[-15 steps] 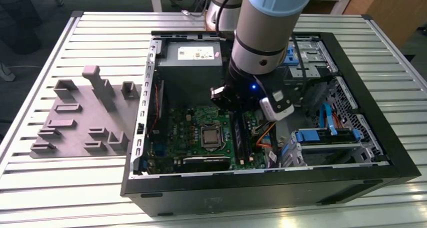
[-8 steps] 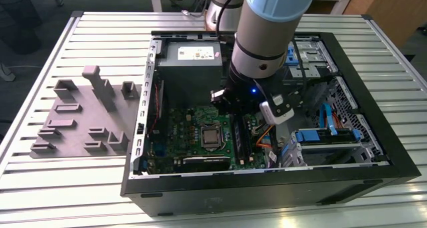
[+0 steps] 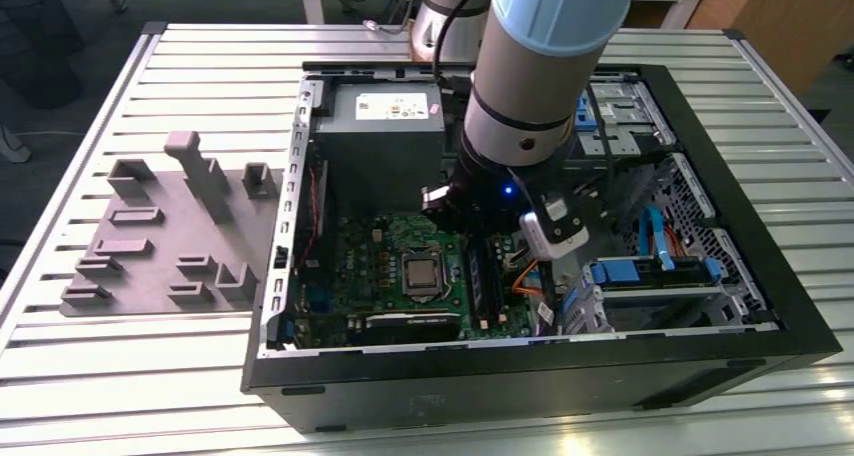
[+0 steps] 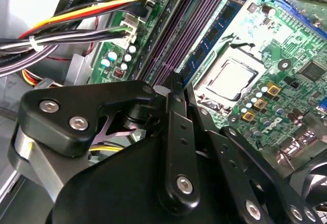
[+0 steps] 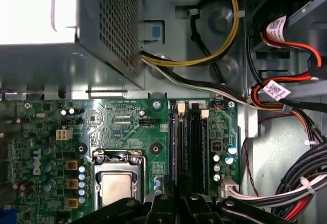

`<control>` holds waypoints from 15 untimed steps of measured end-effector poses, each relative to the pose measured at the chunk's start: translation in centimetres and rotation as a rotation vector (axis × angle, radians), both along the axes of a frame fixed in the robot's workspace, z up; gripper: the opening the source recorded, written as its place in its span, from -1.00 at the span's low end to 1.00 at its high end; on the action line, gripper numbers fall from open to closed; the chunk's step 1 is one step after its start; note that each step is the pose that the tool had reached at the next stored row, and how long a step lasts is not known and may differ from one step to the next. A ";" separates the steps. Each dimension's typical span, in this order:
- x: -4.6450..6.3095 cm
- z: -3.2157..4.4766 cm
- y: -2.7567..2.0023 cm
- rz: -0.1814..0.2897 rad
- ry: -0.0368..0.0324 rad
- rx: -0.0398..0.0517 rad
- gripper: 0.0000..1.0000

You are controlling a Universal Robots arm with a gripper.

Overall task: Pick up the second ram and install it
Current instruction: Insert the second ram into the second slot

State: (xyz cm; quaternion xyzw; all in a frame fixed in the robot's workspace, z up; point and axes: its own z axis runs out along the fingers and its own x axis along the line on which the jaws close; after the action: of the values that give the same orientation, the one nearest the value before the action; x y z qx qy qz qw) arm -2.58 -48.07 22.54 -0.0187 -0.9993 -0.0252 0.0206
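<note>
In the second wrist view the second ram (image 4: 219, 25), a thin blue-green stick with dark chips, stands on edge in the row of long memory slots (image 4: 176, 29), on the side toward the processor socket (image 4: 230, 78). My gripper (image 4: 176, 83) hangs right over the stick's near end with its black fingers there; I cannot tell whether the tips touch the stick. In the first wrist view the gripper (image 5: 173, 201) sits at the end of the slots (image 5: 191, 142). In the exterior view the arm (image 3: 534, 96) reaches down into the open computer case (image 3: 747, 306).
A grey plastic tray (image 3: 147, 246) with raised blocks lies on the slatted table at the exterior view's left. Bundled cables (image 4: 76, 14) run close beside the slots. The power supply (image 3: 380, 126) and drive bays (image 3: 647, 271) crowd the case around the arm.
</note>
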 end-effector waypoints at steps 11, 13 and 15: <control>0.2 -0.59 -0.18 -0.015 0.0000 0.0013 -0.72; 0.2 -0.75 -0.18 -0.015 0.0001 0.0014 -0.72; 0.2 -0.89 -0.18 -0.015 0.0000 0.0015 -0.72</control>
State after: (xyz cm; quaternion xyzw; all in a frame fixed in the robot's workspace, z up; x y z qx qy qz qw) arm -2.43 -48.25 21.66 -0.0264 -0.9991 -0.0262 0.0205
